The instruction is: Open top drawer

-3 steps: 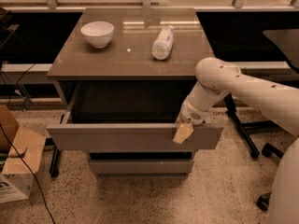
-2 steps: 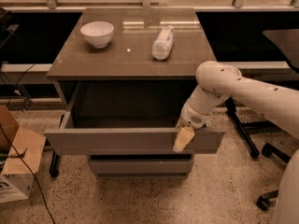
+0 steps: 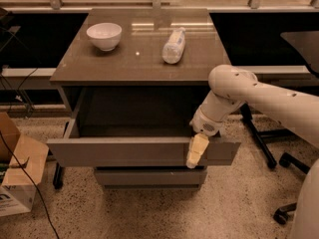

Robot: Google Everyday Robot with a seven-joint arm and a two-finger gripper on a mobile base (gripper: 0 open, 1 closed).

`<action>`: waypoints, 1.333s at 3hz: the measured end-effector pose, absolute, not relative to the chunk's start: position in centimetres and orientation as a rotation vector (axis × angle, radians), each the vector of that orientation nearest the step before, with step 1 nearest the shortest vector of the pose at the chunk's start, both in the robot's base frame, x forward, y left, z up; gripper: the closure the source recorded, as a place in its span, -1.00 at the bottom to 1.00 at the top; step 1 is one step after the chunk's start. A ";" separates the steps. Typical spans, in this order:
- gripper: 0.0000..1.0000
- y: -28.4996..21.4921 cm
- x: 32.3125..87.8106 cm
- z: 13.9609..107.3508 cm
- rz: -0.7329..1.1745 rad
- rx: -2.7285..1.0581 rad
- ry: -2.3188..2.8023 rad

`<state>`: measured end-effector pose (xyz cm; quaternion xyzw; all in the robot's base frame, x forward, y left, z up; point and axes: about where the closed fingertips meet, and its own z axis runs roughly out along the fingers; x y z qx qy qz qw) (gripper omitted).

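The top drawer [image 3: 124, 152] of a grey-brown cabinet stands pulled well out, its flat handleless front panel facing me and its shallow grey interior [image 3: 132, 114] open to view. My gripper [image 3: 197, 151] hangs over the drawer's front panel near its right end. One cream finger [image 3: 196, 152] lies against the outer face of the panel; the other is hidden behind it. The white arm [image 3: 259, 101] reaches in from the right.
A white bowl [image 3: 104, 36] and a lying clear bottle [image 3: 174, 45] rest on the cabinet top [image 3: 137, 59]. A narrower drawer front [image 3: 149, 177] shows below. A cardboard box [image 3: 17, 176] and cables lie at left; an office chair base [image 3: 279, 158] stands at right.
The top drawer has slid further out toward me, with my gripper moving along with its front panel, down and nearer.
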<state>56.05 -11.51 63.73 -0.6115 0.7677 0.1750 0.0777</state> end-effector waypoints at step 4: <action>-1.00 -12.3 51.6 62.3 0.570 -1.938 2.398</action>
